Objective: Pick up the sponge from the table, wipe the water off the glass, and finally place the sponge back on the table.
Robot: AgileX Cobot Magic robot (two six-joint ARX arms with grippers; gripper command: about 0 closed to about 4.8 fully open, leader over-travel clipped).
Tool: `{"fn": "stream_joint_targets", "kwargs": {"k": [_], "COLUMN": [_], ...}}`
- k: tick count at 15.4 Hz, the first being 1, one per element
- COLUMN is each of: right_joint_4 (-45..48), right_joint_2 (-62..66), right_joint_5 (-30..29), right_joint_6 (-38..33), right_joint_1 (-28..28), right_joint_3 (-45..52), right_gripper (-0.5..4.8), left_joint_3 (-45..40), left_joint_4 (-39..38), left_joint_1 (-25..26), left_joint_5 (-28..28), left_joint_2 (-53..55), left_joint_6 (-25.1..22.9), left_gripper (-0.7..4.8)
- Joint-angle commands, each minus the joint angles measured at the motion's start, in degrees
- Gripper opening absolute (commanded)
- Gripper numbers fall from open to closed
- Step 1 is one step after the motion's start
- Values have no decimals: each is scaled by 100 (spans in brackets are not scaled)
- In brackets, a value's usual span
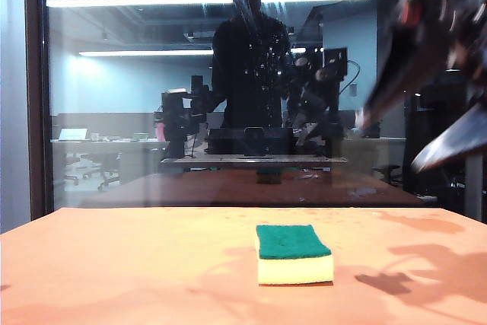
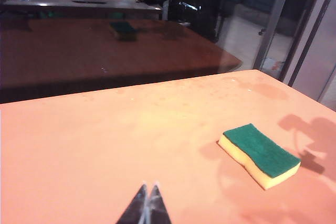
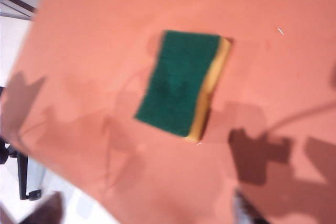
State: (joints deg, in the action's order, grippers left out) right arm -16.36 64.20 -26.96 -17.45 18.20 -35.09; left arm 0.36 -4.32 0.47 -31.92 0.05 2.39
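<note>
We find the sponge (image 1: pixel 294 253) lying flat on the orange table (image 1: pixel 114 264), green scouring side up, near the middle and well clear of the upright glass (image 1: pixel 152 112) (fine water droplets (image 1: pixel 262 43) speckle the pane). The right gripper (image 1: pixel 426 131) hangs blurred at upper right, jaws spread wide, holding nothing. The left gripper (image 2: pixel 147 203) sits low over the table with its fingertips pressed together.

The sponge (image 1: pixel 294 253) is dark green over pale yellow foam (plain, unpatterned), on the matte orange-tan table (image 1: pixel 114 264).
</note>
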Motion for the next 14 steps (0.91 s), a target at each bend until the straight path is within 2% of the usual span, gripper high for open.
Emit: {"fn": "stream_joint_targets", "kwargs": {"k": [1, 5, 14], "right_joint_4": [767, 1419, 1196], "right_joint_2": [787, 1611, 3390], "right_joint_5": [-66, -164, 33], "right_joint_6": [-245, -470, -490], "right_joint_1": [125, 203, 481], "right_joint_3": [-22, -74, -1458], "right_gripper": [419, 419, 418], "left_joint_3": [20, 20, 20], "left_joint_4": [9, 11, 11], "left_joint_1": [-4, -9, -4], "left_joint_5": [-28, -37, -31], "left_joint_2": [9, 9, 9], "left_joint_6": [-2, -2, -4], "left_gripper": [-6, -6, -6]}}
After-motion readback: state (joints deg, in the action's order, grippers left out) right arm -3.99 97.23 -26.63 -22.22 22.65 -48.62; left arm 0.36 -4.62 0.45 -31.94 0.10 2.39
